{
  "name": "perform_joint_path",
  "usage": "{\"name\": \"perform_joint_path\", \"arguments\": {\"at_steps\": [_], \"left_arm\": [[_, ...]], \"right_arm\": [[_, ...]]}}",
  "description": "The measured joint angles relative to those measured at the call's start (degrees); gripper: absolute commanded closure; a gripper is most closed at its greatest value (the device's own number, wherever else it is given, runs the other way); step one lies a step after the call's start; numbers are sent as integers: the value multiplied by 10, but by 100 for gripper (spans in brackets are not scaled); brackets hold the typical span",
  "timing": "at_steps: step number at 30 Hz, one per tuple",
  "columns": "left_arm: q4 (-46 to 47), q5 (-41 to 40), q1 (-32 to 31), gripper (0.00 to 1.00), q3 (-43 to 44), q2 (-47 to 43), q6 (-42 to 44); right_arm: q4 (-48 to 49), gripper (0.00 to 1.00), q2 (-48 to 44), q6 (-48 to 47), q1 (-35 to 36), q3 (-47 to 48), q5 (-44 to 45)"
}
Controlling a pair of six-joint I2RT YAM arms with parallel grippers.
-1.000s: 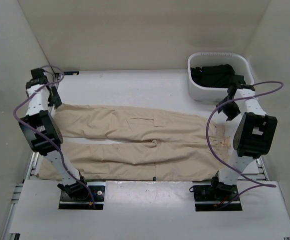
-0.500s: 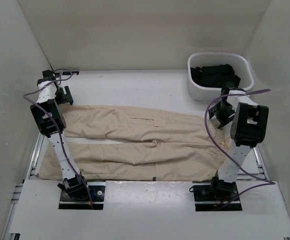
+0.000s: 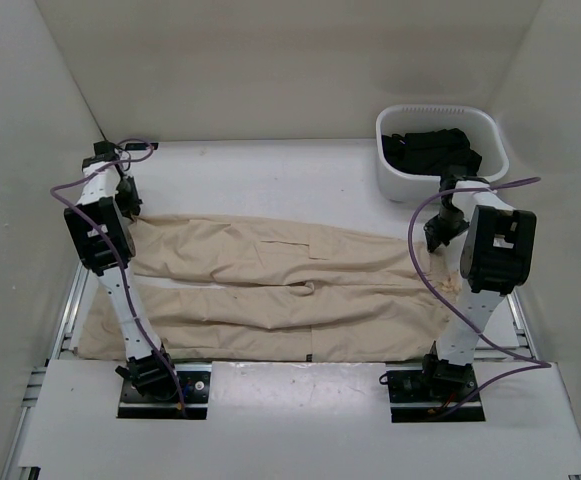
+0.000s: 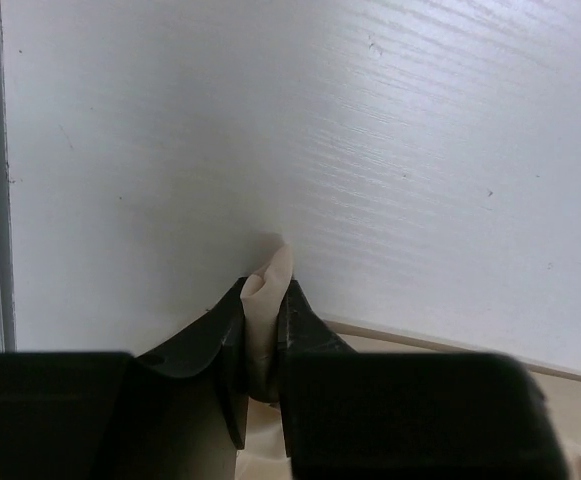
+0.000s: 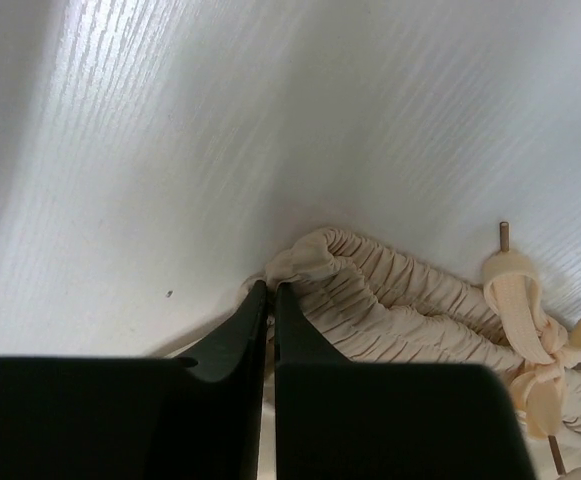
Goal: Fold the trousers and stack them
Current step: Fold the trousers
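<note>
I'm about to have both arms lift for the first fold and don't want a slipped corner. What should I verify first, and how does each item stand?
1. Left gripper holds the trousers: ok, a beige fold is pinched in its jaws.
2. Right gripper holds the waistband: cannot tell. The jaws are shut at its corner, but no cloth shows between them.
3. Trousers flat, legs side by side: ok.
4. Drawstring free of the right gripper: ok, it lies knotted off to the side.
5. White basket apart from the trousers: ok, with the black garment inside.
</note>
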Motion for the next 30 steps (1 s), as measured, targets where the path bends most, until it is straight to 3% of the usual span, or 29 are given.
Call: {"name": "perform_joint_path", "arguments": {"at_steps": [7,12,17,22,26,30], "left_arm": [[-19,-55,-4,86,0,-21,-2],[-20,-83,-5,86,-10,-141,-3],[47,-104,0,86,-181,-432,-3],[92,-115,26,86,-398,-660,-2],[100,-126,46,86,-575,-707,-2],[91,-127,68,86,-646,-700,-2]], "right_arm": [[-3,100,-28,-19,2,-5,-2],[-12,100,-179,-43,11,-38,9],[-11,100,-399,-58,6,-125,34],[-14,100,-521,-64,-17,-273,44],[-21,100,-578,-58,-24,-378,41],[-26,100,-635,-52,-34,-419,41]]}}
